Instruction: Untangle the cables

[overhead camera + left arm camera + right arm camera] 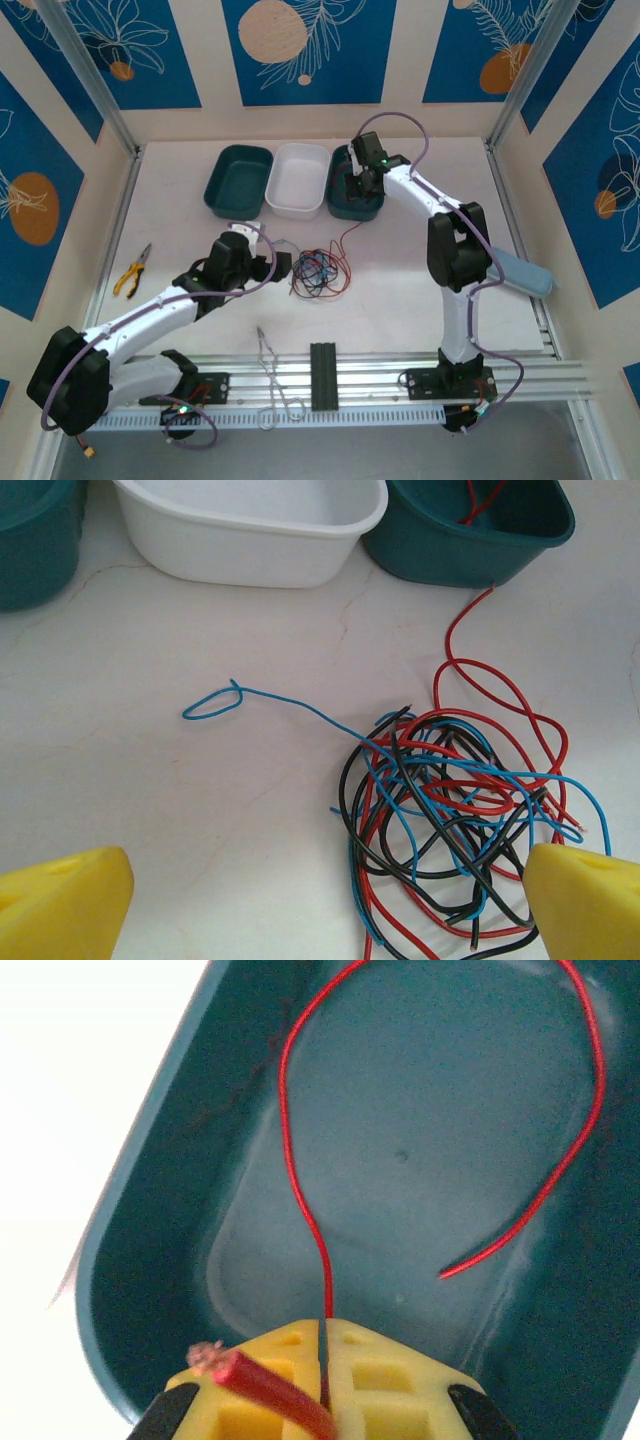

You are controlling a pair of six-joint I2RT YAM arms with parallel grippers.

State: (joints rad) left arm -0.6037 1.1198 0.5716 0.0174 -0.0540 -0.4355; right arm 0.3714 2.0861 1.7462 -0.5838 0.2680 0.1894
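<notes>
Right end effector (325, 1338) tight around red cable (284, 1100)

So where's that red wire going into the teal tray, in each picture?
Top external: the red wire climbs from the tangle mid-table to the rightmost teal tray.
Left wrist: right side, rising from the tangle into the teal tray at top right.
Right wrist: looped on the tray floor, pinched by the shut right gripper at bottom.
Shared landmark: the teal tray.

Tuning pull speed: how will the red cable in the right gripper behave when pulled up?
Likely floppy: the red cable curls in loops inside the teal tray. Probably light, yet may drag the tangle it runs into.
</notes>
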